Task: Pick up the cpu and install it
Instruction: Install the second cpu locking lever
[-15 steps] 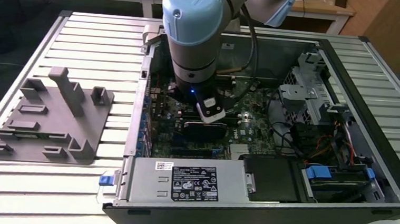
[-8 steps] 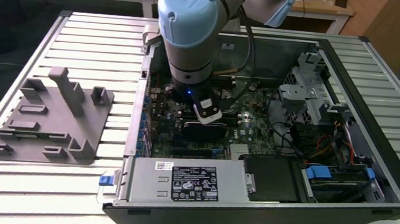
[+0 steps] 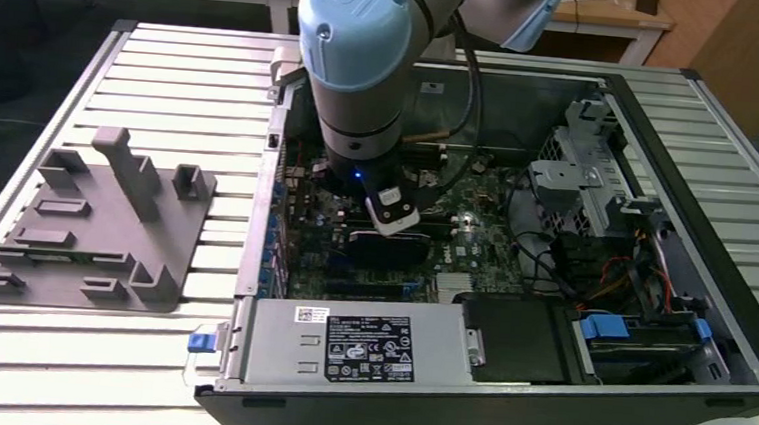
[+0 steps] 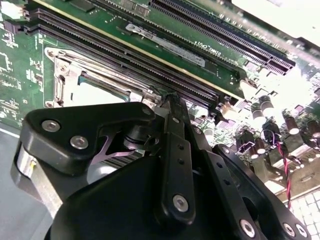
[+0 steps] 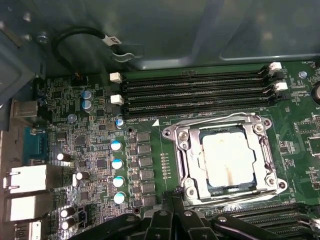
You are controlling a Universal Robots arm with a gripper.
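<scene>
One cpu (image 5: 228, 160), seated flat in the socket frame (image 5: 187, 165) on the motherboard (image 5: 100, 150), shiny top facing up; it's square, edges parallel to the frame, no long axis. Four memory slots (image 5: 195, 92) run beside the socket. One arm (image 3: 357, 61) reaches down into the open computer case (image 3: 701, 195), wrist near vertical, gripper (image 5: 176, 196) just above the board at the frame's edge. The fingers are clenched; nothing visibly held.
</scene>
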